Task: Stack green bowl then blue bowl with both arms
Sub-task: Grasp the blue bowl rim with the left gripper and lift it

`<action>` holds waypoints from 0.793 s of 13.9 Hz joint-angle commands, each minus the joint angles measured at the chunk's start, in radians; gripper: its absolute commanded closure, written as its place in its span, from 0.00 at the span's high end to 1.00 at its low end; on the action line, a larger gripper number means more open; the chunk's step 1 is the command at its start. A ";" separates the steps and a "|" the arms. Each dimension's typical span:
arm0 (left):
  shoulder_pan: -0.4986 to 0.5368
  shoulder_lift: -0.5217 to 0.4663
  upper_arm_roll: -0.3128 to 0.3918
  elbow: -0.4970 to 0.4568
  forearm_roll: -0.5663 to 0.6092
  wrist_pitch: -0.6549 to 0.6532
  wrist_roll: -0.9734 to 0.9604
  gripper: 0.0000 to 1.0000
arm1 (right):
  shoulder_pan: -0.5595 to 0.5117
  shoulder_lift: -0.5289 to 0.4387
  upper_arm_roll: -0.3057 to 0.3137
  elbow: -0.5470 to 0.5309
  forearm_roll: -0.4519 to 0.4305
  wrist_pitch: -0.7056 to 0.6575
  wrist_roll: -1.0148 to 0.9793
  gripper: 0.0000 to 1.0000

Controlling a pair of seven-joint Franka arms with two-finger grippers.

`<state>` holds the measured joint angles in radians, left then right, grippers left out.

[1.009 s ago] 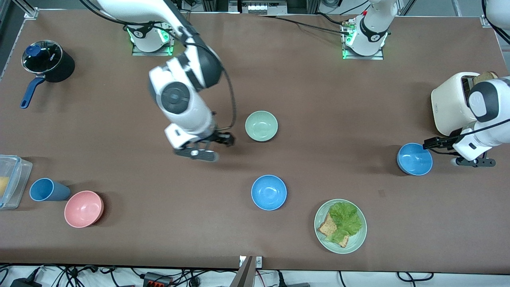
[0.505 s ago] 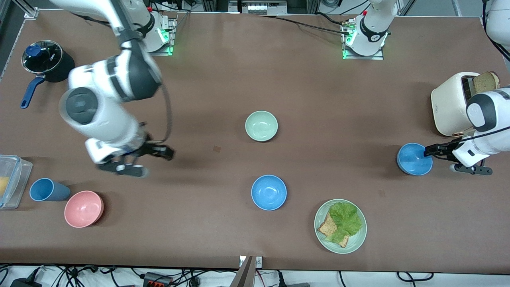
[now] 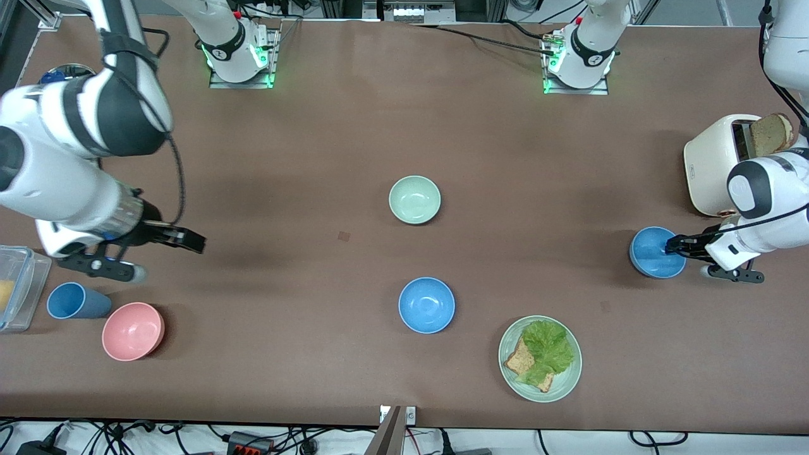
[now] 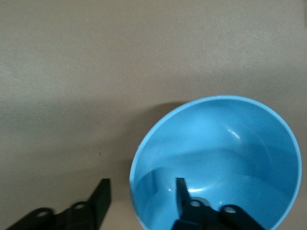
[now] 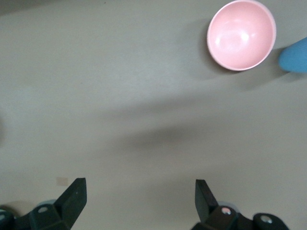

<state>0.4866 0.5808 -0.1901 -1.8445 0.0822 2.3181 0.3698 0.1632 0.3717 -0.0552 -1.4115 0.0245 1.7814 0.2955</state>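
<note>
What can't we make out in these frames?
- Pot: front view, mostly hidden by the right arm.
- Container: front view, cut off by the edge.
- Left gripper: its jaws straddle the blue bowl's rim; whether they pinch it is unclear.
- Cup: right wrist view, cut by the edge.

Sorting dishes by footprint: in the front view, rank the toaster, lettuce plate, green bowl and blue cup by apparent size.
1. Toaster, partly hidden by the arm
2. Lettuce plate
3. Green bowl
4. Blue cup, lying on its side
</note>
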 commanded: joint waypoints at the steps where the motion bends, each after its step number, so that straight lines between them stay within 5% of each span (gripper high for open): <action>1: 0.009 0.014 -0.008 0.019 0.025 -0.003 0.014 0.35 | -0.097 -0.040 0.018 0.049 0.006 -0.097 -0.155 1.00; 4: 0.006 0.014 -0.012 0.018 0.024 -0.013 0.001 0.01 | -0.172 -0.077 0.018 0.063 0.005 -0.129 -0.278 1.00; 11: 0.009 -0.061 -0.072 0.028 0.002 -0.219 0.001 0.00 | -0.232 -0.126 0.029 0.069 -0.008 -0.197 -0.352 1.00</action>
<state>0.4863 0.5737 -0.2346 -1.8207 0.0821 2.1881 0.3706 -0.0524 0.2681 -0.0508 -1.3459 0.0246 1.6032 -0.0399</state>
